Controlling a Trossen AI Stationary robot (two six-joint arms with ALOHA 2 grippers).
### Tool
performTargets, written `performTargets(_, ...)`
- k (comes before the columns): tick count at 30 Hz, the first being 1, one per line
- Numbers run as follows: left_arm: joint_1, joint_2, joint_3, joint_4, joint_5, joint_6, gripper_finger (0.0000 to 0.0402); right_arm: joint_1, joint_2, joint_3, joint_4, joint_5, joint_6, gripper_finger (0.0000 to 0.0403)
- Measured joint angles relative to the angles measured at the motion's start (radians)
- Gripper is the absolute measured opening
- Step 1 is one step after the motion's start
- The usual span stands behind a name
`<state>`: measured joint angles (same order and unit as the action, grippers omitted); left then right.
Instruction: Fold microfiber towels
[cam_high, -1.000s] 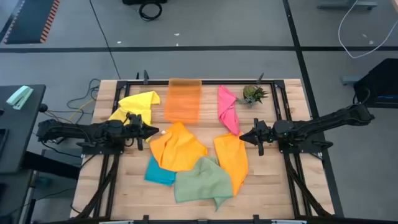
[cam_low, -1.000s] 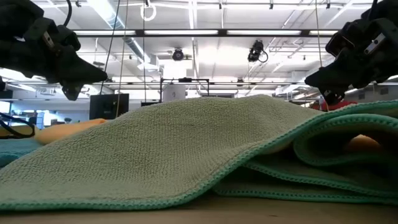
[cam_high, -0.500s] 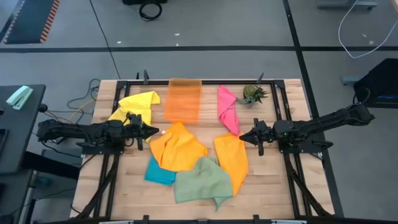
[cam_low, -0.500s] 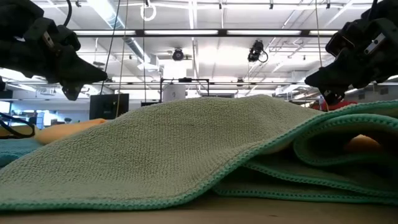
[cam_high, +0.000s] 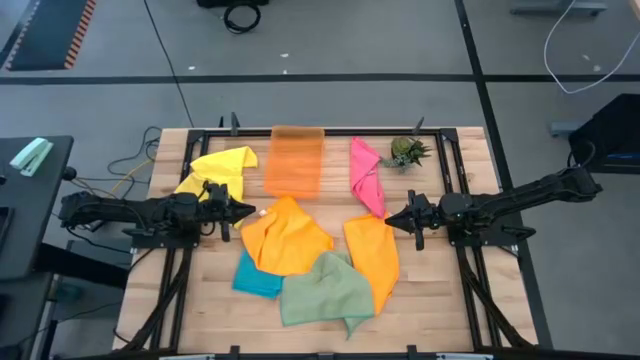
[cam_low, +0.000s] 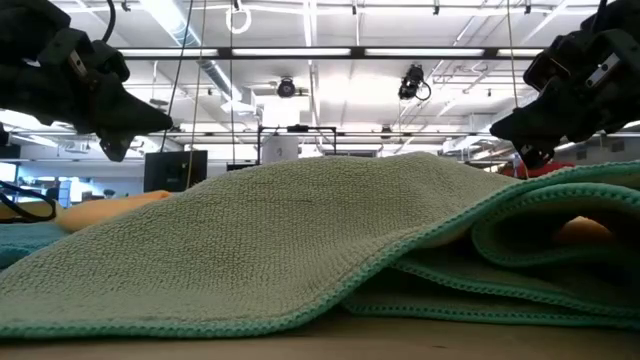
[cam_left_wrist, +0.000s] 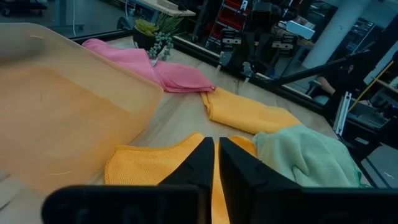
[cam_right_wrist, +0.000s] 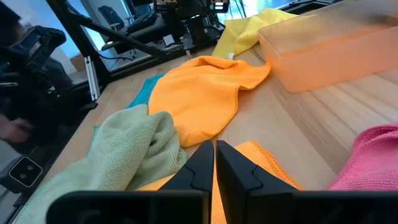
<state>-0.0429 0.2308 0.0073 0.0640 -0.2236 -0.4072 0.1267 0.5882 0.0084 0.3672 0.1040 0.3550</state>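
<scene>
Lying crumpled on the wooden table (cam_high: 200, 300) are six microfiber towels. The orange towel (cam_high: 285, 236) is in the middle, with one corner pointing toward the left gripper (cam_high: 250, 211). A second orange towel (cam_high: 374, 255) lies to its right, and its long axis runs from the far side to the near side of the table. The sage green towel (cam_high: 325, 290) lies at the near edge, partly over both orange ones, and the teal towel (cam_high: 256, 277) shows from under it on the left. The yellow towel (cam_high: 222, 168) is at the far left, and the pink towel (cam_high: 366, 177) is a narrow strip with its long axis from far to near.

The left gripper hovers above the table just beside the first orange towel, its fingers nearly together, holding nothing. The right gripper (cam_high: 390, 219) hovers near the end of the pink towel, fingers also pressed close, empty.

An orange tray (cam_high: 295, 160) stands at the far edge between the yellow and pink towels, and a small green plant (cam_high: 407, 151) is beside the pink one.
</scene>
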Motion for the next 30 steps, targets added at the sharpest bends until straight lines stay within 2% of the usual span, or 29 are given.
performTargets(10, 0.000, 0.000, 0.000, 0.000, 0.000, 0.000, 0.0040, 0.000, 0.000, 0.000, 0.000, 0.000, 0.000, 0.0026)
performTargets(22, 0.000, 0.000, 0.000, 0.000, 0.000, 0.000, 0.0028, 0.000, 0.000, 0.000, 0.000, 0.000, 0.000, 0.0026)
performTargets(30, 0.000, 0.000, 0.000, 0.000, 0.000, 0.000, 0.0039, 0.000, 0.000, 0.000, 0.000, 0.000, 0.000, 0.0026)
